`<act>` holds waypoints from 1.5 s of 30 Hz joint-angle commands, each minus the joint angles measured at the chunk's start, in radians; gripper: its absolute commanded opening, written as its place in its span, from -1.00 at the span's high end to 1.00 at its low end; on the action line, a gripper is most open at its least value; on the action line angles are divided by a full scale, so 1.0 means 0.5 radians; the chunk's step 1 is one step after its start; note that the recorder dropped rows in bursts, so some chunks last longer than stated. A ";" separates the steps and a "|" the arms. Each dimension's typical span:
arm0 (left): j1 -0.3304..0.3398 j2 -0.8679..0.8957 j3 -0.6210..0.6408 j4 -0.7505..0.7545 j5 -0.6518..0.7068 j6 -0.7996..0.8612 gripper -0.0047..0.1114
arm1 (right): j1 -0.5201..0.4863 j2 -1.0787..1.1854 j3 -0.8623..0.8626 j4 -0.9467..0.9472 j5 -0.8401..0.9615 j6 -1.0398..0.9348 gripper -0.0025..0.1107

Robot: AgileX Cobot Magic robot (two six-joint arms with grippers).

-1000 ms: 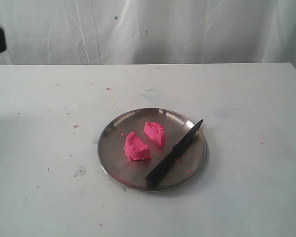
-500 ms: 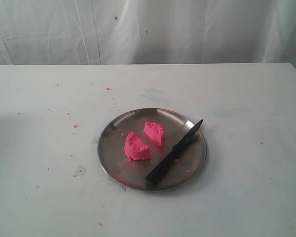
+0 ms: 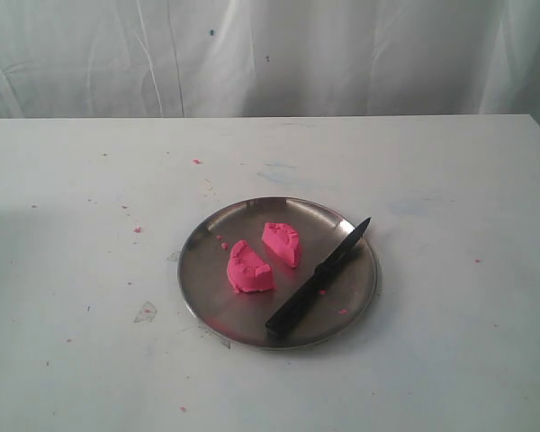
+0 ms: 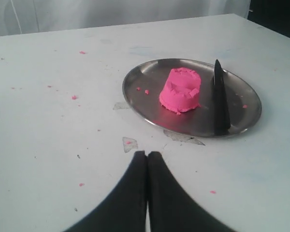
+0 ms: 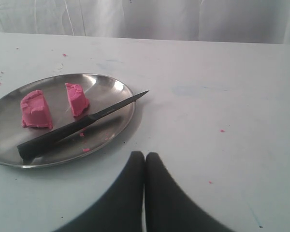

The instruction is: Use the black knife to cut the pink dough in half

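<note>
The pink dough lies in two half-round chunks [image 3: 249, 268] [image 3: 282, 243] on a round steel plate [image 3: 216, 310] in the middle of the table. The black knife [image 3: 317, 279] rests across the plate's right side, its tip over the far rim. Only a dark sliver of my right arm shows at the exterior view's right edge. In the left wrist view my left gripper [image 4: 147, 153] is shut and empty, well short of the plate [image 4: 145, 79], dough [image 4: 181, 90] and knife [image 4: 220, 104]. In the right wrist view my right gripper [image 5: 145, 154] is shut and empty, well clear of the plate [image 5: 111, 87], dough [image 5: 36, 109] and knife [image 5: 82, 124].
The white table [image 3: 450, 180] carries tiny pink crumbs [image 3: 137, 229] and a small scrap of clear film [image 3: 146, 312] left of the plate. A white curtain [image 3: 342, 54] hangs behind the table's far edge.
A dark arm part at the exterior view's upper left edge one second ago has gone out of view. Plate, dough and knife have not moved.
</note>
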 commanded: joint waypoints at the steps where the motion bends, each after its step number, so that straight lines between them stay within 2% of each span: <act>1: 0.083 -0.066 0.076 -0.024 -0.023 -0.016 0.92 | -0.006 -0.012 0.010 0.002 -0.016 0.000 0.96; 10: 0.330 -0.086 0.076 -0.024 0.084 -0.016 0.92 | -0.006 -0.012 0.010 0.002 -0.016 0.000 0.96; 17: 0.402 -0.086 0.076 -0.024 0.084 -0.008 0.92 | -0.006 -0.012 0.010 0.002 -0.016 0.000 0.96; 45: 0.404 -0.086 0.076 -0.024 0.084 -0.004 0.92 | -0.006 -0.012 0.010 0.002 -0.016 0.000 0.96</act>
